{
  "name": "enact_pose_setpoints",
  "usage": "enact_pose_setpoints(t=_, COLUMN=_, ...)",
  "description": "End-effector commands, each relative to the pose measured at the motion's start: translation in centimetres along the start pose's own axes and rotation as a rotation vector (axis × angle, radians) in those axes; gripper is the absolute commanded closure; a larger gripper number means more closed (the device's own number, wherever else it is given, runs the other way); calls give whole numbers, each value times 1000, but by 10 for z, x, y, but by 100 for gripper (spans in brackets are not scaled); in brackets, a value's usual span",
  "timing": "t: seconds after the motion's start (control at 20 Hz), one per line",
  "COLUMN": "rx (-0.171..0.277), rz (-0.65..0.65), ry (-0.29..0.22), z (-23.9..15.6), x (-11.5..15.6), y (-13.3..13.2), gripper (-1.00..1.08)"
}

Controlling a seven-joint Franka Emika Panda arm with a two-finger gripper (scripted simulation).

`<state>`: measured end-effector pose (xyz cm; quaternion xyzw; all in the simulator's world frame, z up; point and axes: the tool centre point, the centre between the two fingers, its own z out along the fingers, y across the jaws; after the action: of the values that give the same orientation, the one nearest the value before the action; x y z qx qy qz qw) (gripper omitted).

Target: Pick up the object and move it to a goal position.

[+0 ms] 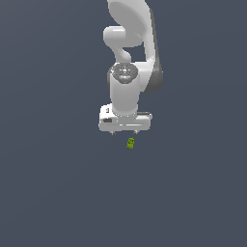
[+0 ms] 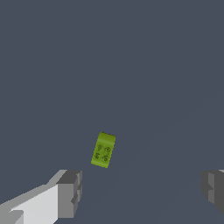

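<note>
The object point(image 1: 130, 143) is a tiny lime-green blocky piece with darker green marks, lying on the flat grey-blue surface just in front of the white gripper point(image 1: 124, 132). In the wrist view the object point(image 2: 103, 150) lies flat, its long side slightly tilted, ahead of the gap between the two grey fingertips point(image 2: 70, 194). The gripper point(image 2: 142, 190) is open wide and empty, hanging above the surface. It does not touch the object.
The white arm point(image 1: 130, 58) rises behind the gripper toward the top of the exterior view. The grey-blue surface point(image 1: 58, 183) fills both views with no other objects showing.
</note>
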<state>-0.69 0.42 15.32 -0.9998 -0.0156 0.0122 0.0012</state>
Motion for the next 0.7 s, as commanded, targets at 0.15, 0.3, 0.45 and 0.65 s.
enact_pose_setpoints(t=0.15, rx=3, rz=2, ry=-3, z=0, x=0, y=2, gripper=-92)
enact_pose_setpoints(t=0.3, rx=9, rz=3, ry=-11, z=-2, x=1, y=8, gripper=-92)
enact_pose_setpoints(t=0.45, rx=11, rz=0, ry=-15, z=-4, x=1, y=11, gripper=-92)
enact_pose_setpoints(t=0.65, rx=11, rz=3, ry=-13, z=-2, x=1, y=10, gripper=-92)
